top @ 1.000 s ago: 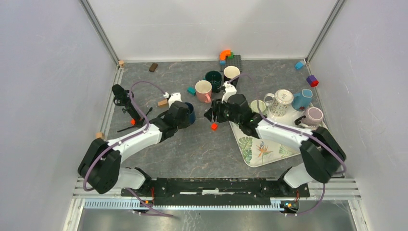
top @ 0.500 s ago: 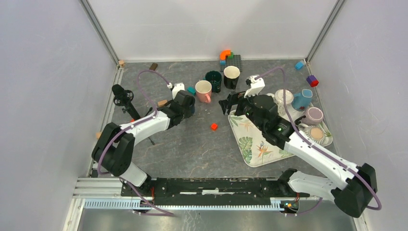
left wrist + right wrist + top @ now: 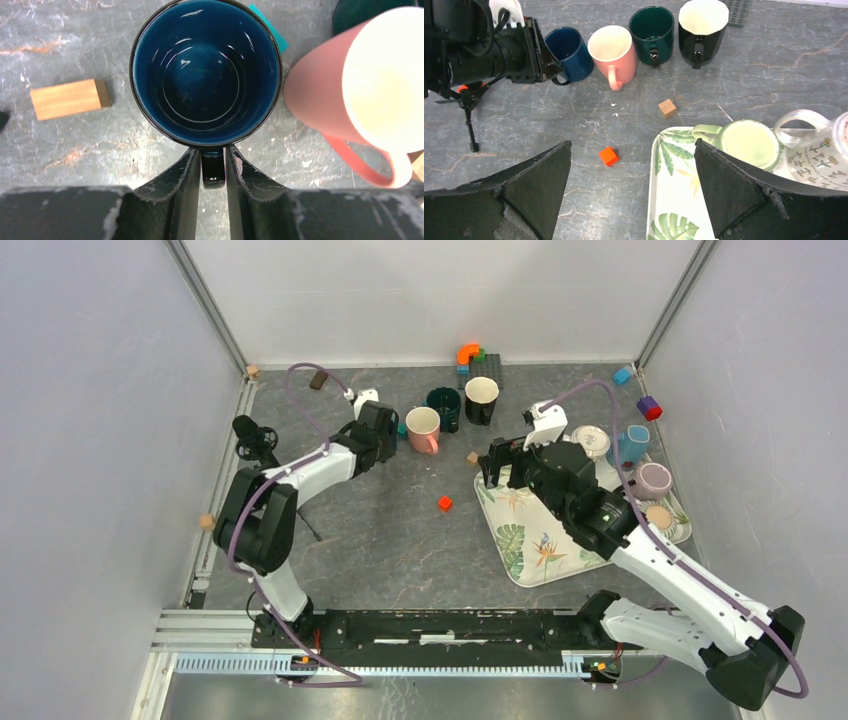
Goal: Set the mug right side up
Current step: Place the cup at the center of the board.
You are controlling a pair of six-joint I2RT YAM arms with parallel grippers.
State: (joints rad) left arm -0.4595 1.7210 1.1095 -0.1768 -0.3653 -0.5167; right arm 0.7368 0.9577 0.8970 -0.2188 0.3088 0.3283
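The dark blue mug (image 3: 206, 72) is held upright just above the table, mouth up, at the left end of a row of mugs (image 3: 569, 52). My left gripper (image 3: 212, 150) is shut on the mug's handle (image 3: 213, 172), one finger close on each side of it. In the top view the left gripper (image 3: 385, 438) covers the mug. My right gripper (image 3: 632, 144) is wide open with nothing between its fingers. It hovers over the left edge of the leaf-patterned tray (image 3: 530, 540).
A pink mug (image 3: 350, 90) sits close on the blue mug's right, then a dark green mug (image 3: 443, 405) and a black mug (image 3: 481, 395). A wooden block (image 3: 69, 98), orange cube (image 3: 444, 503), wooden cube (image 3: 472, 457) and tripod (image 3: 255, 440) lie nearby. Several mugs crowd the tray.
My left arm carried the blue mug toward the back and brought it beside the pink mug. My right gripper opened wide and drew back right over the tray.
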